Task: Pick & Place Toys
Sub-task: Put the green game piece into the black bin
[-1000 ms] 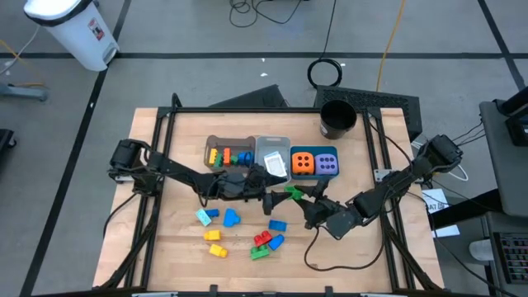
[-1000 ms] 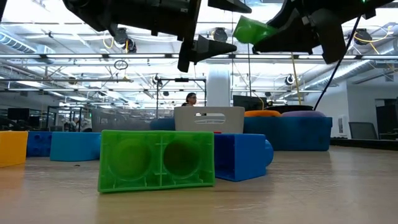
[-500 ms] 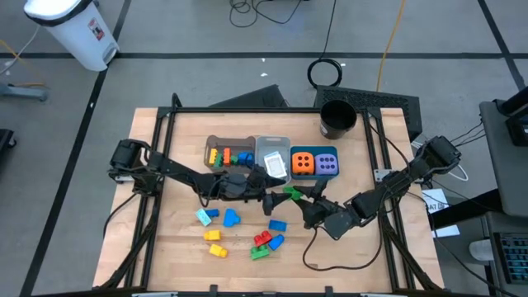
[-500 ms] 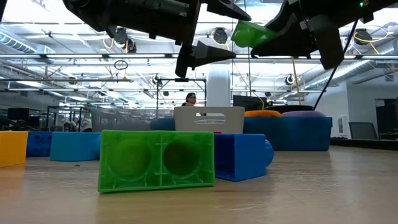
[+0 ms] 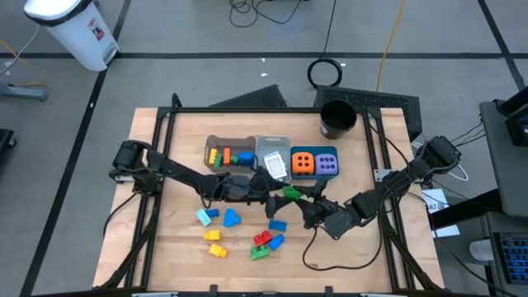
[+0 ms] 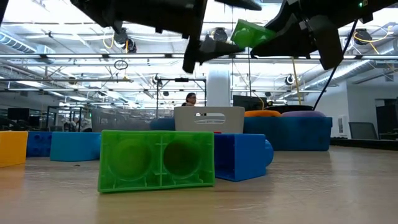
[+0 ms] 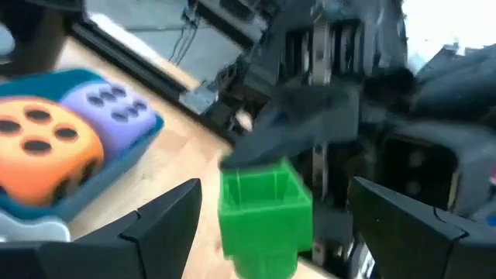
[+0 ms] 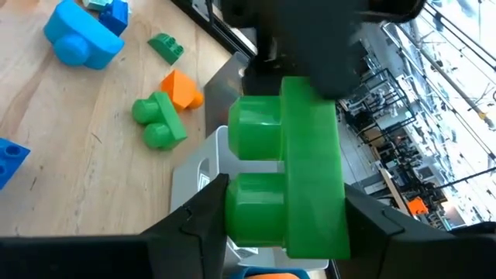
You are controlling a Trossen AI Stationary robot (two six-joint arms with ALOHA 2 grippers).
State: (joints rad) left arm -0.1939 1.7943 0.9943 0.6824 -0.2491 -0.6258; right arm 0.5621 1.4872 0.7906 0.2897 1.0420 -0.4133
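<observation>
A green two-stud brick hangs over the middle of the table, with my right gripper shut on it. My left gripper faces it from the table's left. It is open, and in the left wrist view its fingers stand on either side of the brick with gaps between. Several loose bricks lie flat on the near part of the table, among them a green one, a red one and a yellow one. My right gripper pinches the green brick between its two fingers, one by the studded side and one on the opposite face. The fingers come nearly level from the table's right. The brick is lifted clear of the table, studs pointing sideways.
At the far middle stand three bins in a row: a grey bin with bricks, a clear bin, and a teal bin with an orange and a purple dotted cube. A black cup stands at the far right.
My left gripper has edged toward the green brick and tipped up slightly, still open. My right gripper has kept the brick in place.
</observation>
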